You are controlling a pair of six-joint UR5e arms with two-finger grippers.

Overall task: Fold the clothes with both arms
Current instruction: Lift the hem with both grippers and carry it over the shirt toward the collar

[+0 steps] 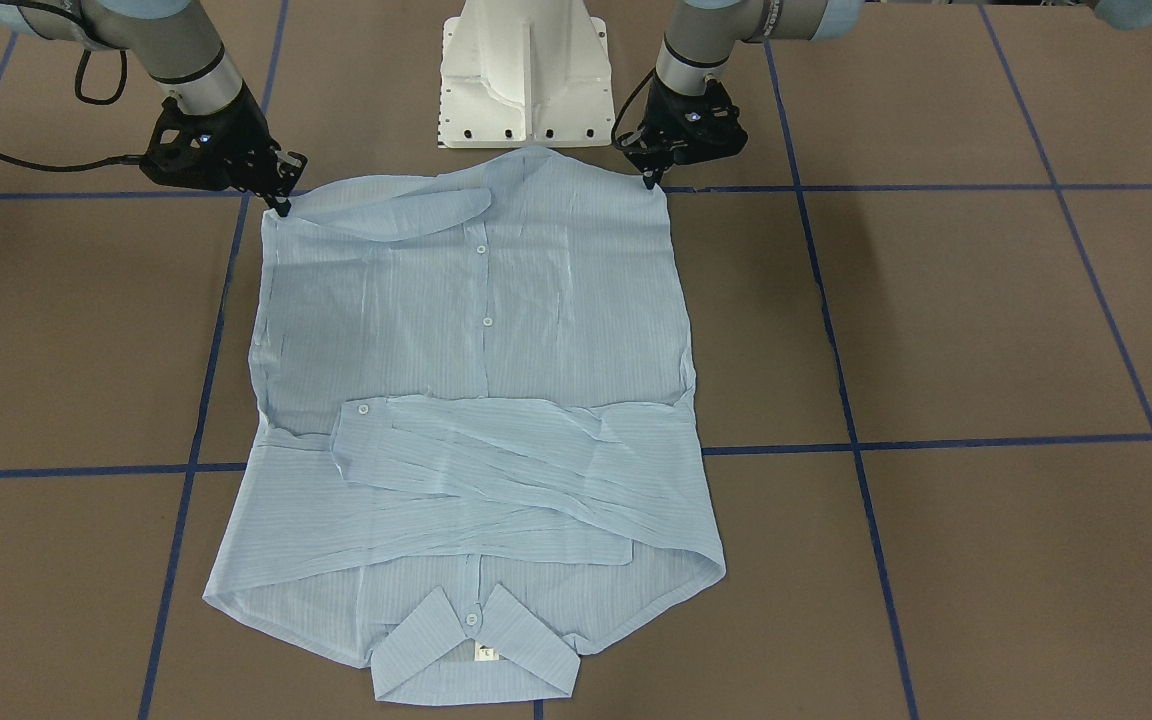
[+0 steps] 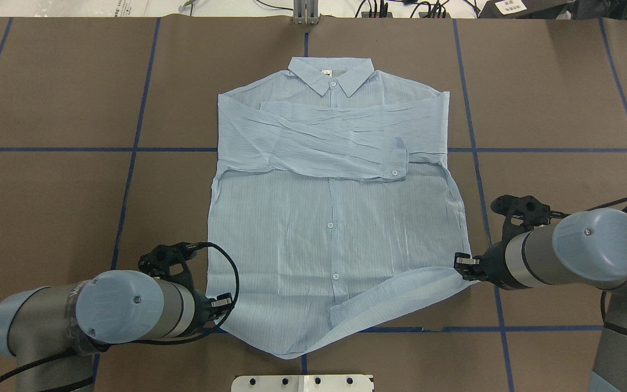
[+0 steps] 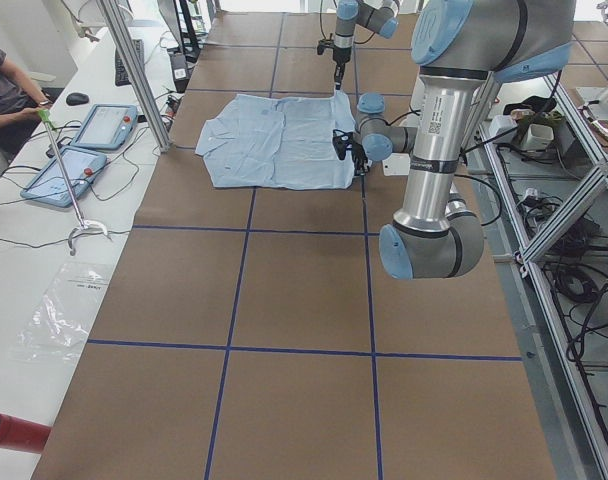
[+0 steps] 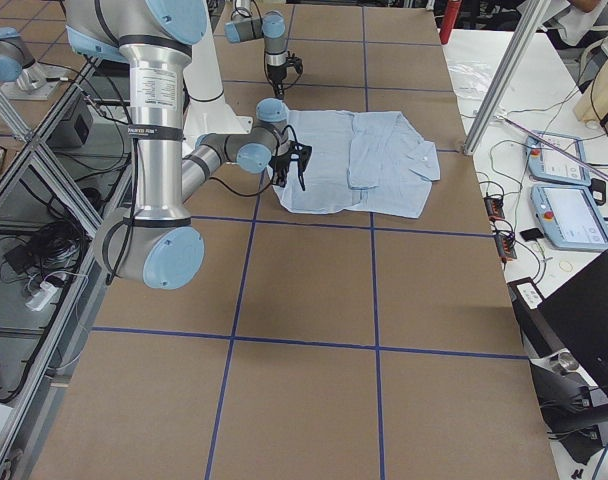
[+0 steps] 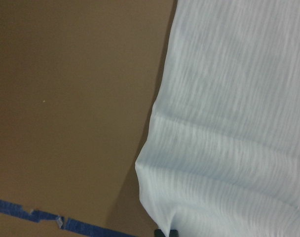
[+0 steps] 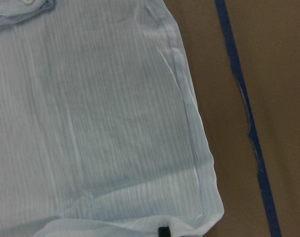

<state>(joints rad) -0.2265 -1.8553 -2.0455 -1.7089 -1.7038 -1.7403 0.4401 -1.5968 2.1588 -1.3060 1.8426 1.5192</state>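
White base block [image 1: 524,75] sits at the robot's edge of the table [image 1: 986,320]; everything below is placed from it.

Nearest the block is the hem of the shirt [image 1: 476,330]. The hem's middle is close to the block front, not touching.

Left gripper [image 1: 650,180] is just off the block on the left-arm side. Its fingers are pinched together on the hem corner there. In the left wrist view the cloth runs down to a dark fingertip [image 5: 166,233] at the frame bottom.

Right gripper [image 1: 281,206] is slightly further from the block on the other side, also clamped on its hem corner. A strip of hem is turned over onto the shirt front here, reaching toward the button line. The right wrist view shows the hem edge meeting a dark fingertip [image 6: 163,231].

Further from the block, the shirt body lies flat and face up, with white buttons [image 1: 487,321] down the middle (thin cloth, some creases).

Beyond that the sleeves [image 1: 496,450] are folded across the chest, overlapping. The top cuff [image 1: 363,408] ends on the right-arm side.

Farthest from the block is the collar [image 1: 516,640] with the neck tag [image 1: 485,652] showing.

Blue tape lines [image 1: 936,187] grid the brown table around the shirt.
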